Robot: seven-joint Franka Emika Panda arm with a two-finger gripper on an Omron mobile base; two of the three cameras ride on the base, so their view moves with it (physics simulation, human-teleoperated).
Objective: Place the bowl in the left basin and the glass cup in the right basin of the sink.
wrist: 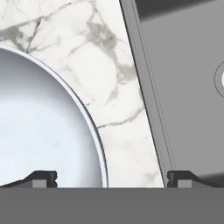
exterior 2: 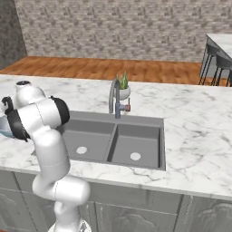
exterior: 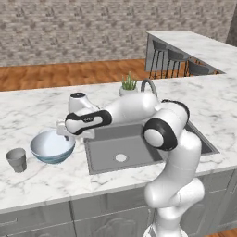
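The bowl [exterior: 51, 147], wide and pale white-blue, sits on the marble counter just left of the sink [exterior: 95, 162]. In the hand view the bowl [wrist: 39, 127] is at the left and the left basin [wrist: 188, 87] at the right. My gripper [exterior: 64, 133] hangs open over the bowl's right rim. One fingertip [wrist: 43, 178] is above the bowl's inside, the other over the sink's edge, and nothing is held. The glass cup [exterior: 17, 159] stands upright left of the bowl. The left basin [exterior 2: 86, 136] and right basin [exterior 2: 136, 142] hold nothing.
A curved chrome tap [exterior 2: 115, 97] and a small potted plant [exterior 2: 123, 88] stand behind the sink. My arm [exterior: 162, 134] crosses over the sink and hides much of it in the left base view. Bar stools [exterior: 176, 62] stand at the far counter.
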